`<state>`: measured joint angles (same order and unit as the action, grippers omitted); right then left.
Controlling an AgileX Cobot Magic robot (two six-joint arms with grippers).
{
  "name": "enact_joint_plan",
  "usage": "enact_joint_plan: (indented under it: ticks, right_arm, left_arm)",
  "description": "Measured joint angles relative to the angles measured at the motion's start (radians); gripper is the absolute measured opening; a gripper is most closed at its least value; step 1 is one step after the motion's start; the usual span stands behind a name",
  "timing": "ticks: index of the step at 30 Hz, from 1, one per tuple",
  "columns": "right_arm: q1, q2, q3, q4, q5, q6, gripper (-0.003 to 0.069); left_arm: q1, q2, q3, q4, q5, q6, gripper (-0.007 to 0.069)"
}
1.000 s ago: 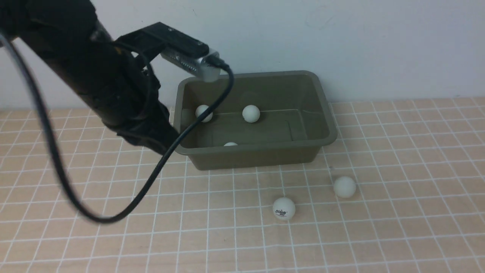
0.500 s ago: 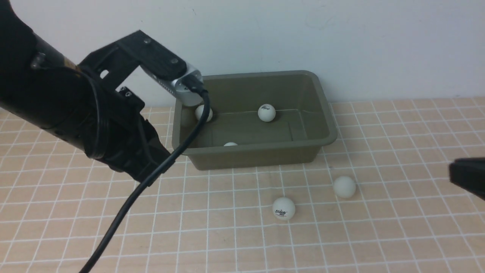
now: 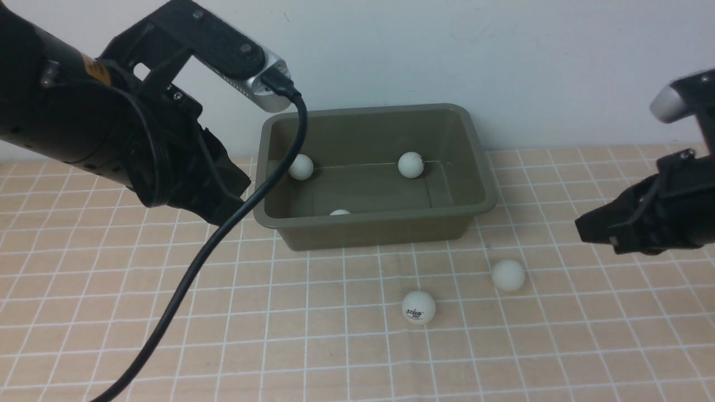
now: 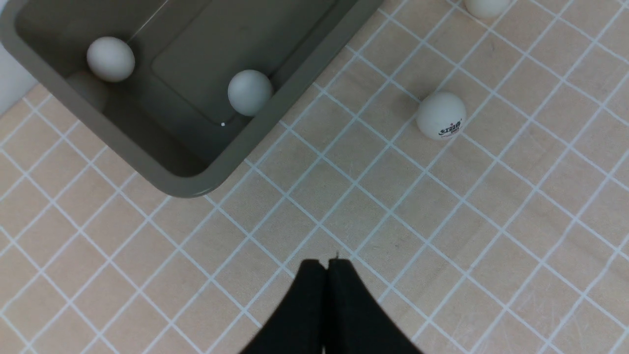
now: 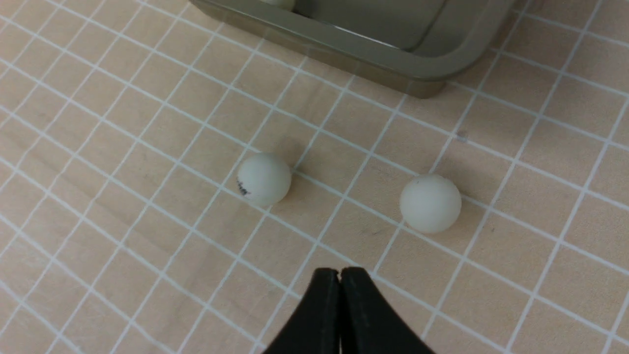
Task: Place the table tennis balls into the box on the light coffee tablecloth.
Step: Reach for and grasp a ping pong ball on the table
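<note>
I count five table tennis balls (image 5: pixel 430 203), all white. Three lie inside the box (image 3: pixel 481 184). The far-left ball (image 3: pixel 301 166) sits against the back wall and the far-right ball (image 3: pixel 411 164) lies along the same wall. Only the top of the near ball (image 3: pixel 339 213) shows over the near rim.

The other two rest on the light coffee tablecloth (image 3: pixel 558 346), in front of the right half of the box. The logo ball (image 3: pixel 418 306) carries a small dark print. The plain ball (image 3: pixel 508 275) lies to its right and a little closer to the box. The two are apart from each other and from the box.

There is one box, olive green, standing on the cloth toward the back, close to the pale wall.

Two arms are out. The left gripper (image 4: pixel 327 263) hangs over the cloth just left of the box's near left corner. Its two fingers are pressed together with nothing between them. The right gripper (image 5: pixel 340 273) hovers over the cloth to the right of the plain ball, near it but not touching. Its fingers are likewise pressed together and empty.

One black cable (image 3: pixel 184 290) droops from the left wrist down across the cloth.
</note>
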<state>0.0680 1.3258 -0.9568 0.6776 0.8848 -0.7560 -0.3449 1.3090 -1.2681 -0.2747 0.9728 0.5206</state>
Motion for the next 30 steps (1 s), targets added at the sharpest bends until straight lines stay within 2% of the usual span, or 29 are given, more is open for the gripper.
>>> enact_joint_plan:
  ticks: [2, 7, 8, 10, 13, 16, 20, 30]
  right_arm:
    - [0.01, 0.026, -0.001, 0.0, -0.03, 0.0, 0.0027]
    - [0.07, 0.172, -0.038, -0.049, -0.061, 0.0, 0.0216]
    - [0.093, 0.21, -0.058, -0.08, -0.064, 0.007, 0.0287]
    - [0.119, 0.256, -0.089, -0.124, -0.067, 0.038, 0.0381]
    - [0.145, 0.307, -0.139, -0.195, -0.067, 0.108, 0.0467]
    - [0.158, 0.36, -0.207, -0.281, -0.065, 0.195, 0.0494]
    - [0.159, 0.419, -0.274, -0.365, -0.053, 0.272, 0.0495]
    - [0.159, 0.557, -0.307, -0.372, -0.058, 0.286, 0.0495]
  left_arm:
    - [0.0, 0.0, 0.0, 0.0, 0.001, 0.0, -0.0066]
    - [0.0, 0.0, 0.0, 0.0, 0.001, 0.0, -0.0066]
    - [0.0, 0.0, 0.0, 0.0, 0.001, 0.0, -0.0066]
    - [0.0, 0.0, 0.0, 0.0, 0.003, 0.0, -0.0066]
    - [0.0, 0.0, 0.0, 0.0, 0.011, 0.0, -0.0066]
    - [0.0, 0.0, 0.0, 0.0, 0.014, 0.0, -0.0066]
    - [0.0, 0.0, 0.0, -0.003, 0.024, 0.0, -0.0066]
    - [0.0, 0.0, 0.0, 0.015, 0.031, 0.0, -0.0066]
